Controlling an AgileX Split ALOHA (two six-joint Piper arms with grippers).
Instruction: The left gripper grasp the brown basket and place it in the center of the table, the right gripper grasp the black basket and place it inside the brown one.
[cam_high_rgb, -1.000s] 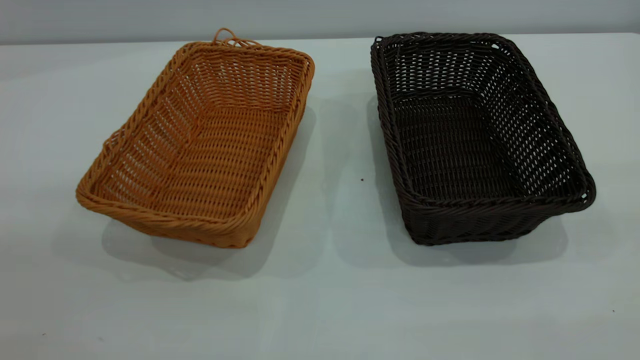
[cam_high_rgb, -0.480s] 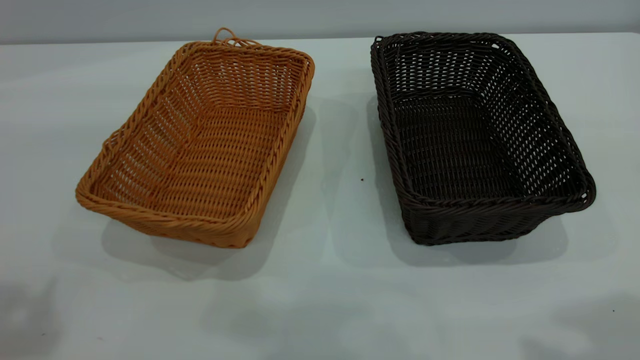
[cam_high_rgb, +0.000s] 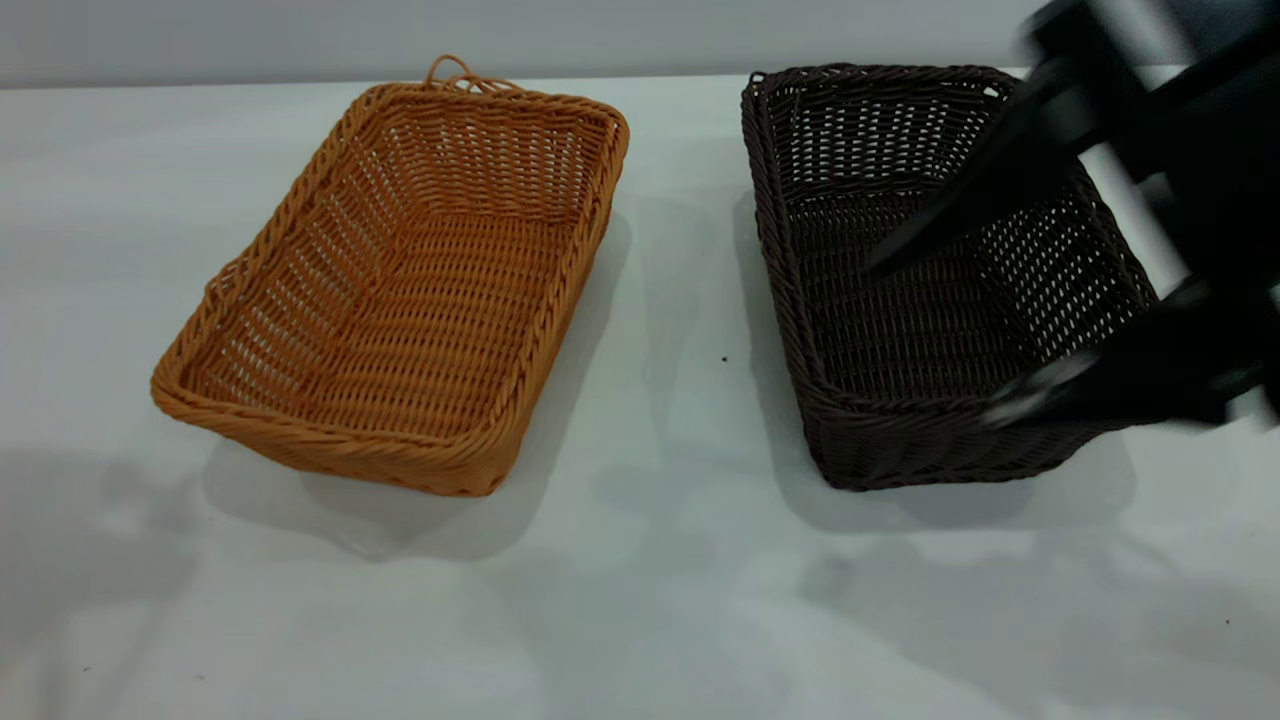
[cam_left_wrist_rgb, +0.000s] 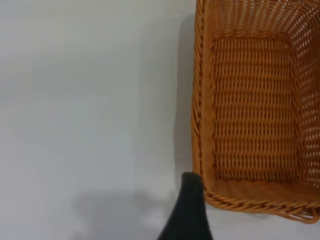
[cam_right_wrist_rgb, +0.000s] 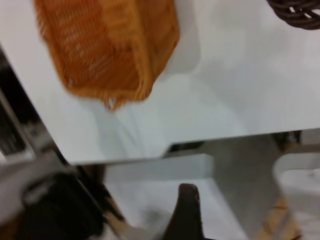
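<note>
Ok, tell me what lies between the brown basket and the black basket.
Only bare table with shadows and a tiny dark speck separates the brown basket from the black basket, seen in the exterior view.

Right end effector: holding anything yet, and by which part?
Nothing held. The right end effector is open over the black basket, gripping no part of it. The brown basket sits untouched.

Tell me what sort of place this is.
Probably a robot test bench: a bare white table against a plain wall, only a brown basket and black basket on it, right gripper overhead.
</note>
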